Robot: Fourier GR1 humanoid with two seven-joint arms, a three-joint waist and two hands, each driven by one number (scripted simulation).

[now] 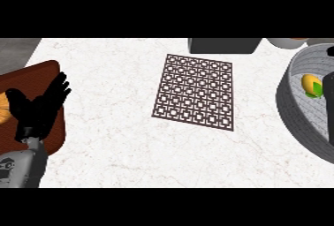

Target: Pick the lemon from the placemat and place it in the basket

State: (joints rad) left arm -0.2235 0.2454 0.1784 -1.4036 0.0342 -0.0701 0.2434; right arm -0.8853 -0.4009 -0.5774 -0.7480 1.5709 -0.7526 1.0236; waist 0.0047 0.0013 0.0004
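Left hand: my left hand (pixel 40 106) shows at the view's left, fingers straight and spread, pointing up; it holds nothing.
Left forearm: my grey forearm (pixel 23 165) comes up from the lower left corner, cut off by the view's edge.
Under the left hand: a dark red-brown board (pixel 32 75) lies on the counter beneath my hand; my hand hides much of it, and I cannot tell whether the fingers touch it.
Beside the thumb: an orange-brown thing (pixel 4 108) sits at the left edge, mostly cut off; I cannot tell what it is.
Right hand: a black shape (pixel 329 110) stands at the right edge over the basket, cut off by the frame; it looks like part of my right hand, and I cannot tell whether it is open or closed.
Lemon: the lemon (pixel 309 82) is inside the basket, yellow with green at its lower side, just beside that black shape; whether they touch I cannot tell.
Basket: the grey basket (pixel 297 119) sits at the right, partly out of view.
Placemat: the brown lattice placemat (pixel 194 92) lies flat mid-counter, well apart from both hands, nothing on it.
Counter: the white marbled counter (pixel 117 145).
Top edge: a dark grey box (pixel 223 45) and a pale round container (pixel 287 42), both cut off.
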